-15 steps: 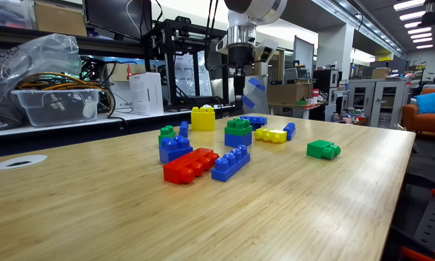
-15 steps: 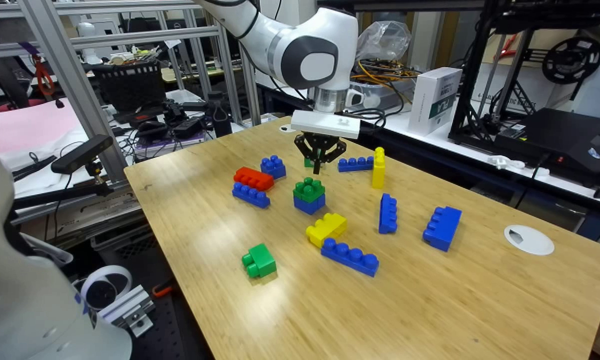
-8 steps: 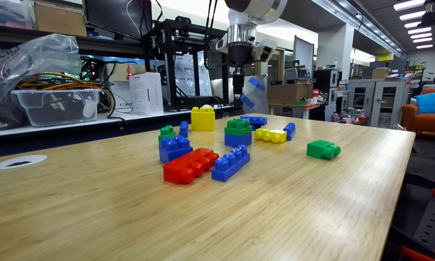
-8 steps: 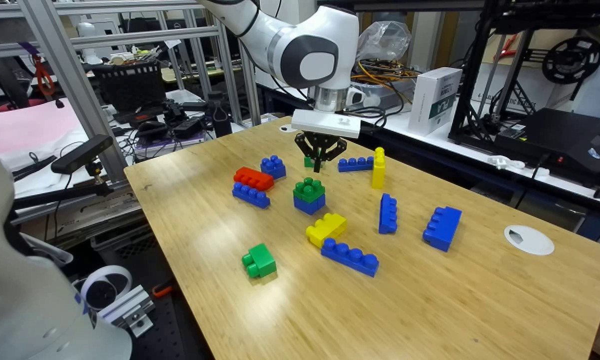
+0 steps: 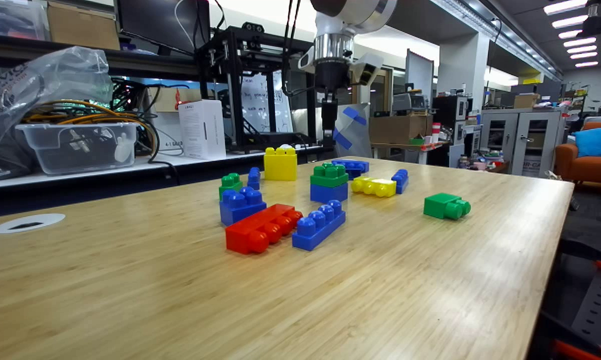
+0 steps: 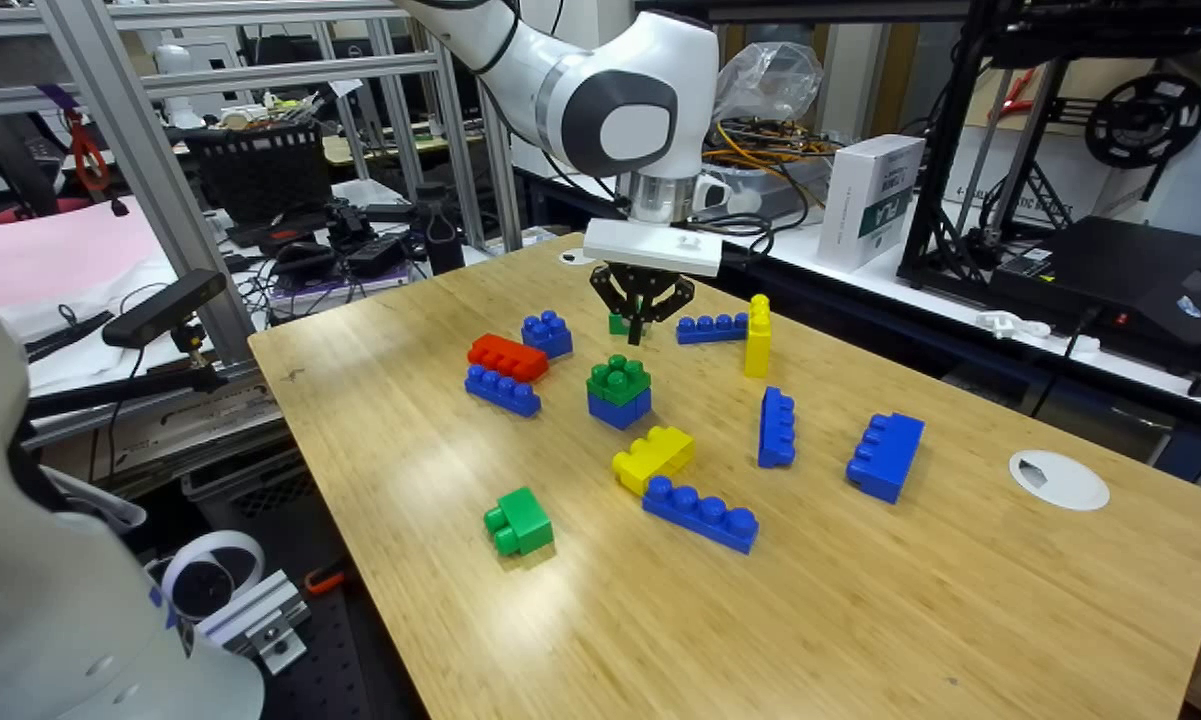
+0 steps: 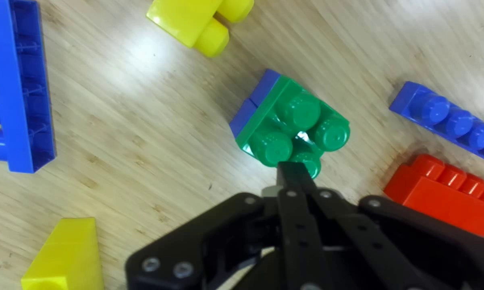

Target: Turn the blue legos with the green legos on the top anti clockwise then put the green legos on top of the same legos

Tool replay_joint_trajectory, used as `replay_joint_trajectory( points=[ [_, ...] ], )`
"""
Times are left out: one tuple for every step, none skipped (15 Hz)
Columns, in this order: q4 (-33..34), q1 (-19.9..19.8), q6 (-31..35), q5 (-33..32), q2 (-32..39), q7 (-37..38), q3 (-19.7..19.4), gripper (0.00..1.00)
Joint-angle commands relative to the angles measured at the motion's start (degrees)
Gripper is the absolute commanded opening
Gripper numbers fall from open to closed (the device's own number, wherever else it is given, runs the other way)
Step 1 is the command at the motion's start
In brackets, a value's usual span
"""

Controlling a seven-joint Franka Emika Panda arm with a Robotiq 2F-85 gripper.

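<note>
A green block [image 6: 619, 382] sits on top of a blue block [image 6: 620, 409], forming one upright stack on the table. The green block [image 5: 329, 175] and the blue block [image 5: 329, 193] show in both exterior views. In the wrist view the green block [image 7: 292, 121] has its studs up, and the blue block [image 7: 250, 104] shows along its left side. My gripper [image 6: 635, 335] is shut and empty, with its fingertips together. It hangs above the table near the stack, apart from it. In the wrist view the fingertips [image 7: 293, 169] overlap the stack's nearest green stud.
A red block [image 6: 508, 357] and a long blue block [image 6: 501, 390] lie beside the stack. A yellow block [image 6: 655, 457] lies close to it, touching or nearly touching another blue block [image 6: 701, 514]. A loose green block [image 6: 522, 520] and an upright yellow block [image 6: 757, 338] stand farther off.
My gripper has stayed practically still between the oldest frames and now, and it stays shut. The stack and the other blocks have not moved.
</note>
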Motion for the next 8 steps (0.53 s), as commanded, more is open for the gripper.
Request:
replay_joint_trajectory(
  points=[
    [0.07, -0.4, -0.09, -0.15, 0.01, 0.13, 0.43, 0.01],
    [0.07, -0.4, -0.08, -0.15, 0.01, 0.13, 0.43, 0.0],
    [-0.32, -0.18, 0.89, -0.73, -0.12, 1.24, 0.21, 0.0],
    [-0.48, -0.11, 1.09, -1.02, -0.18, 1.69, 0.16, 0.0],
    [-0.71, 0.0, 1.62, -1.32, -0.27, 2.67, 0.08, 0.0],
    [-0.87, 0.11, 2.21, -1.55, -0.32, 3.83, 0.01, 0.0],
    [-1.18, 0.38, 3.4, -2.13, -0.4, 5.86, -0.15, 0.0],
    [-1.43, 0.63, 4.58, -2.75, -0.42, 8.19, -0.3, 0.0]
  ],
)
